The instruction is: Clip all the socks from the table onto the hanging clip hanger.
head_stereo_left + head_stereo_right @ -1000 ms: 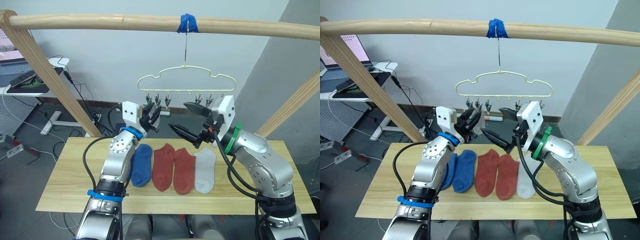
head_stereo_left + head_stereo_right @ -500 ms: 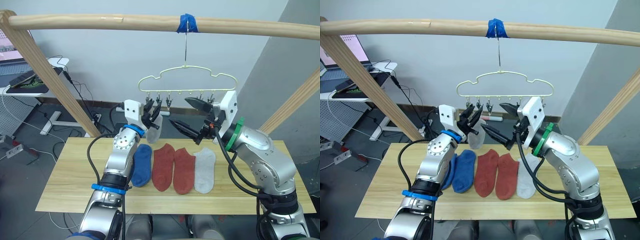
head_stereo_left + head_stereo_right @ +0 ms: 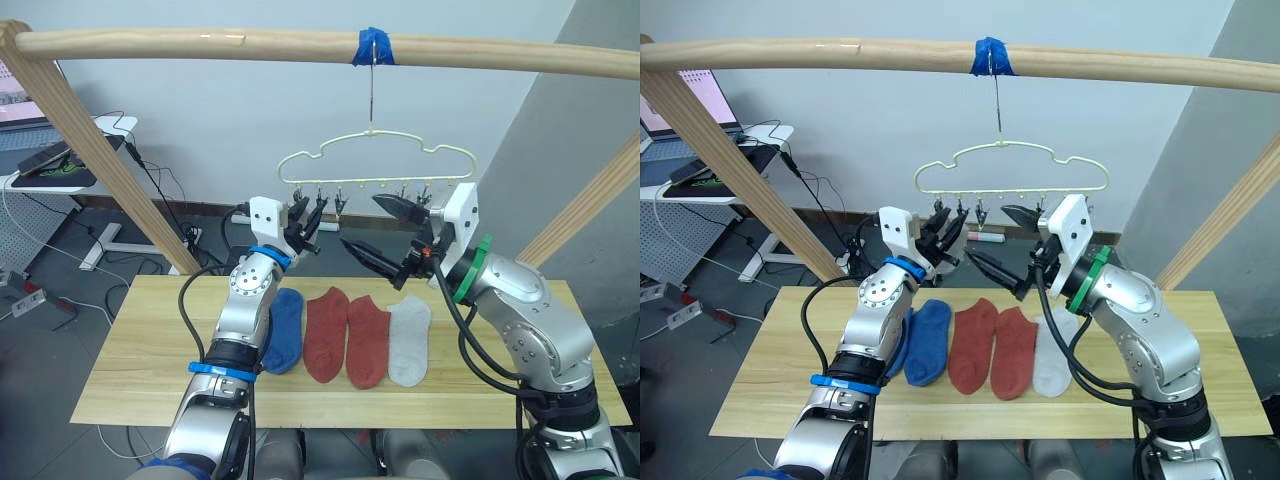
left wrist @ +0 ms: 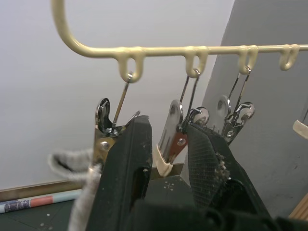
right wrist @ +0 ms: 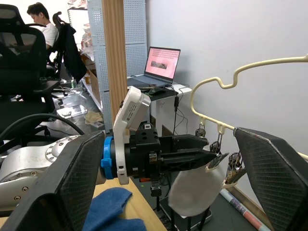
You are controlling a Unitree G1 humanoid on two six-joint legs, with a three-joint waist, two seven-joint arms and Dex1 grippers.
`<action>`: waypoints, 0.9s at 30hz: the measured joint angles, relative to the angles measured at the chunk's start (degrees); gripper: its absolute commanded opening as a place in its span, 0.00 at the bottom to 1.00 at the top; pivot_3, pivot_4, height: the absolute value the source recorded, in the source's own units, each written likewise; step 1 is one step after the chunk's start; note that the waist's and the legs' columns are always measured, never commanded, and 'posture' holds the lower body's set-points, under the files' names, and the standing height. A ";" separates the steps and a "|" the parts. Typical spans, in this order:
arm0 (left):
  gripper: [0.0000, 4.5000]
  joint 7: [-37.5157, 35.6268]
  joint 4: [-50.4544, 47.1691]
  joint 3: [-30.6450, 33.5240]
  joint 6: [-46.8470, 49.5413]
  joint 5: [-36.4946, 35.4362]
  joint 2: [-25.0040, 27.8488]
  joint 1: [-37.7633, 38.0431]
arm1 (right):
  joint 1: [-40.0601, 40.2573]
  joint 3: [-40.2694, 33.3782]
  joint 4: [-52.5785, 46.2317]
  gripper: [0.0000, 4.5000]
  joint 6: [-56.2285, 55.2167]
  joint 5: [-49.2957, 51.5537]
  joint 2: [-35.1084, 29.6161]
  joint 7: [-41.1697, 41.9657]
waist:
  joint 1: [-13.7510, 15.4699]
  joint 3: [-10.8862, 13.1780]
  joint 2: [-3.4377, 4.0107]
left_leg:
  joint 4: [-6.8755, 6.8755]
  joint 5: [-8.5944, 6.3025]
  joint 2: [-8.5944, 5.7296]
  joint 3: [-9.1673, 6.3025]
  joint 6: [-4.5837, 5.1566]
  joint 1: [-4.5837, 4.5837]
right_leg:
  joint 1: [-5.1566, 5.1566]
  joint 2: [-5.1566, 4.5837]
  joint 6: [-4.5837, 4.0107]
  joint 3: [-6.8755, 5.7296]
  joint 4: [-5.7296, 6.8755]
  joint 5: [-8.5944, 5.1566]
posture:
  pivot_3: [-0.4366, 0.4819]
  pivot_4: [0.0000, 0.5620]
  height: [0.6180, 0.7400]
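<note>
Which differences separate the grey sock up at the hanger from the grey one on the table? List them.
The upper grey sock hangs at the hanger's clips; the table sock lies flat on the table. The upper one dangles alone; the table one lies beside a red sock. Both are light grey.

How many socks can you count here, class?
6. Five lie in a row on the table: two blue socks, one half behind the left arm, two red socks, a grey sock. Another grey sock hangs at the hanger by the left gripper.

Grey sock (image 5: 192, 190) on clip hanger (image 3: 375, 165)
</note>
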 measured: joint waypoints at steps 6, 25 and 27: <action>0.31 -0.82 0.00 -0.02 -0.01 0.00 -0.17 0.33 | 0.01 0.20 0.00 1.00 0.00 0.00 0.02 -0.16 | -0.05 0.00 0.00 | 0.00 0.00 0.00 0.00 0.00 0.00 | 0.00 0.00 0.00 0.00 0.00 0.00 | 0.29 0.30 1.00; 0.31 -0.81 2.79 0.00 -1.23 0.17 -0.94 -2.04 | -0.11 0.25 0.00 1.00 0.02 -0.01 0.03 -1.24 | -1.26 0.00 0.00 | 0.02 0.00 0.00 0.00 0.00 0.00 | 0.00 0.00 0.00 0.00 0.04 0.00 | 0.27 0.29 1.00; 0.31 -0.78 3.08 0.00 -1.60 0.20 -0.94 -2.32 | -0.14 0.25 0.00 1.00 0.03 -0.01 0.02 -1.31 | -1.38 0.00 0.00 | 0.02 0.00 0.00 0.00 0.00 0.00 | 0.00 0.00 0.00 0.01 0.04 0.00 | 0.27 0.29 1.00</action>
